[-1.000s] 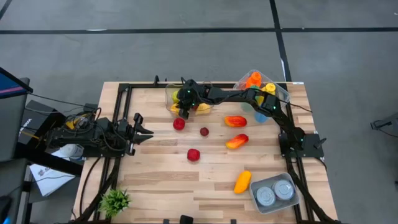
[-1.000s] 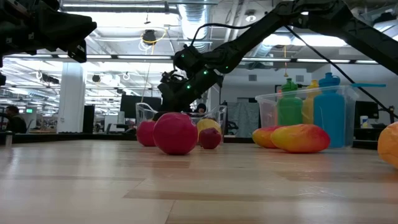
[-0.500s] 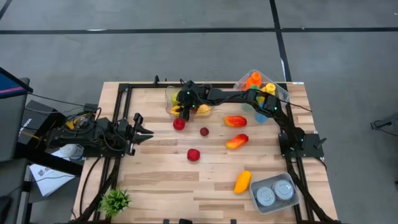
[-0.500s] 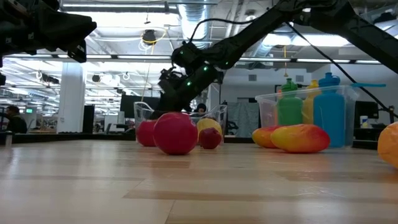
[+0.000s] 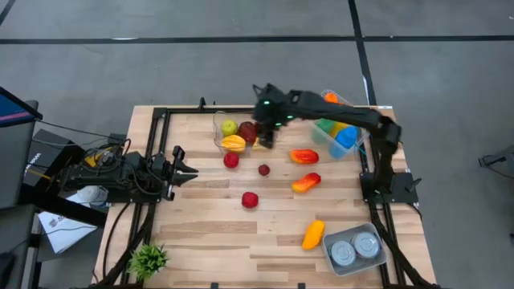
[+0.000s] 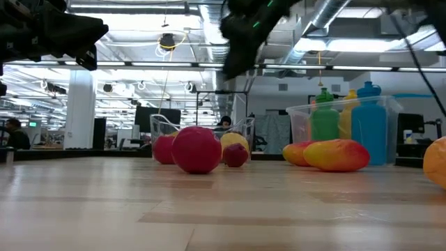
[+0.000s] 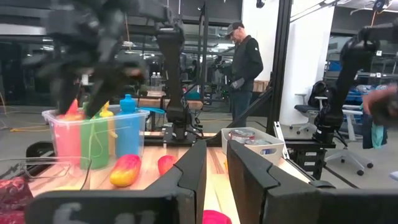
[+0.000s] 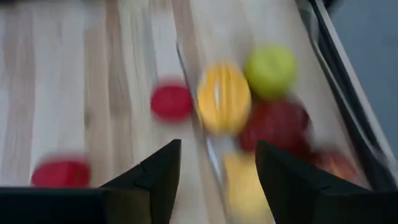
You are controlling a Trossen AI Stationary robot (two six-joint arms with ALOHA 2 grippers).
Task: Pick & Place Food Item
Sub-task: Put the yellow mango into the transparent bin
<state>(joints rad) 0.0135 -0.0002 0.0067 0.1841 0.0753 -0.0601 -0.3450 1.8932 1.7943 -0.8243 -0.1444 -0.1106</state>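
From above, the right hand (image 5: 265, 136) hangs over the right edge of the clear food bin (image 5: 218, 135) at the table's (image 5: 201, 241) twelve o'clock side; its wrist view shows the two fingers (image 8: 158, 180) spread apart with nothing between them, released over the bin. That view also shows what the level view mostly hides: a green apple (image 8: 270, 71), a yellow fruit (image 8: 224, 96) and a dark red fruit (image 8: 277, 124) lie inside the bin. The low view instead gives the room, an open hall with ceiling lights, and the bin's clear wall (image 6: 164, 129), a yellow fruit showing through it, behind a red ball-shaped fruit (image 6: 196, 149). The left hand (image 5: 178, 166) waits at the table's nine o'clock edge with its fingers (image 7: 189, 171) nearly together, holding nothing; its view shows a person (image 7: 244, 62) standing beyond the table. On the pale wooden planks lie red fruits (image 5: 231, 160), two orange-red mangoes (image 5: 303, 156) and an orange piece (image 5: 313, 234). A clear tub at one o'clock holds coloured bottles (image 5: 345, 138); a tray (image 5: 328, 249) at five o'clock holds two cans.
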